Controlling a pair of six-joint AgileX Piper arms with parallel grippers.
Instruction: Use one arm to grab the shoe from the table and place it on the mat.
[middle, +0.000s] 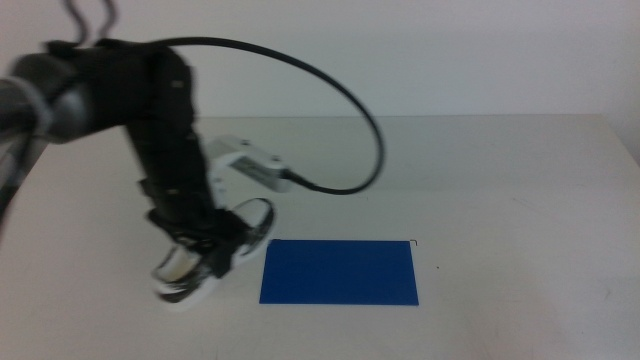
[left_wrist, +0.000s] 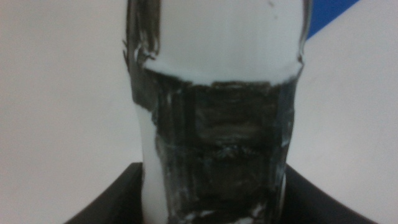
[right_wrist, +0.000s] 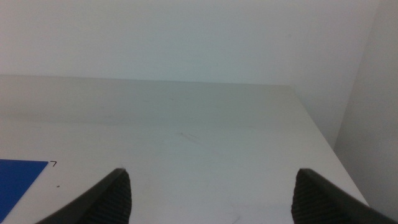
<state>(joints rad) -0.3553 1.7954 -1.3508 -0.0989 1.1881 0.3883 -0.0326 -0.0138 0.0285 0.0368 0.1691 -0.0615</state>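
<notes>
- your left arm, the black jointed one with looping black cable (middle: 150, 110), reaches in from the left and bends down over the small white sneaker with black and grey patches (middle: 215, 255).
- the left gripper (middle: 205, 250) is down at the shoe's middle; in the left wrist view the shoe (left_wrist: 217, 124) fills the picture between the two dark fingers (left_wrist: 112, 199), which sit against its sides, so they look clamped on the shoe.
- the shoe lies just left of the thin flat deep-blue rectangular mat (middle: 338, 272), angled, its far end near the mat's upper left corner; you cannot tell whether its sole touches the plain white-grey desk (middle: 500, 180) or is slightly raised.
- no part of the shoe is over the mat; a blue corner of the mat (left_wrist: 329, 12) shows beyond the shoe in the left wrist view.
- your right gripper (right_wrist: 211, 196) waits out of the middle view, its fingers (right_wrist: 115, 196) wide apart with bare desk (right_wrist: 205, 124) between, the mat's edge (right_wrist: 18, 180) off to one side.
</notes>
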